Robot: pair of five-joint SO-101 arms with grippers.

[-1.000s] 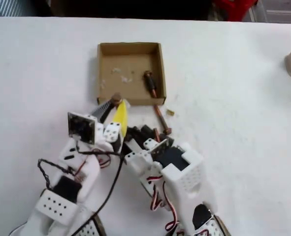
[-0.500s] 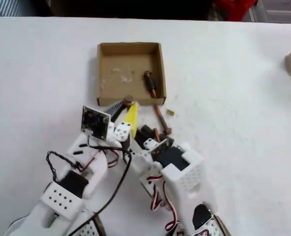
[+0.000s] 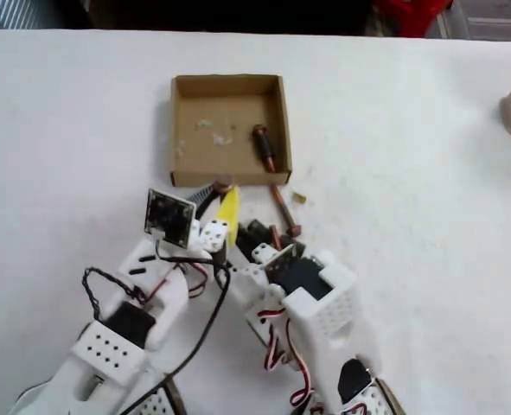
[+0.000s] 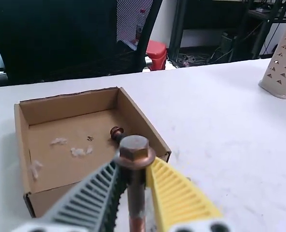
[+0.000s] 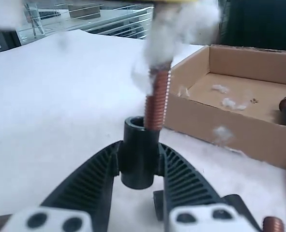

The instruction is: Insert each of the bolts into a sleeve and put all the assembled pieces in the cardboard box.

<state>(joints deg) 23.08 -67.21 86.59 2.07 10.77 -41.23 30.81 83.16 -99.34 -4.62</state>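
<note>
Clamped between the left jaws: a copper bolt [image 4: 135,162], held upright, hex head just above the jaw tips, threaded shank hanging below them. Clamped between the right jaws: a black sleeve [image 5: 139,154], held upright above the counter [image 3: 411,173], bore open at the top. Bolt's threaded tip down at the sleeve's mouth, touching or just over the rim, shank leaning slightly; impossible to tell whether already inside the bore.

Just beyond both pairs of jaws, the cardboard box [image 3: 186,86], open side up, its near wall close in front of the left jaws. Inside, one assembled piece [image 3: 264,147] lying flat near the wall on the right jaws' side, with a few bits of white fluff [image 4: 77,151] on the box floor nearer the left jaws' side. Close beside the right jaws, between them and the box, loose copper bolts [image 3: 282,210] lying on the counter.
</note>
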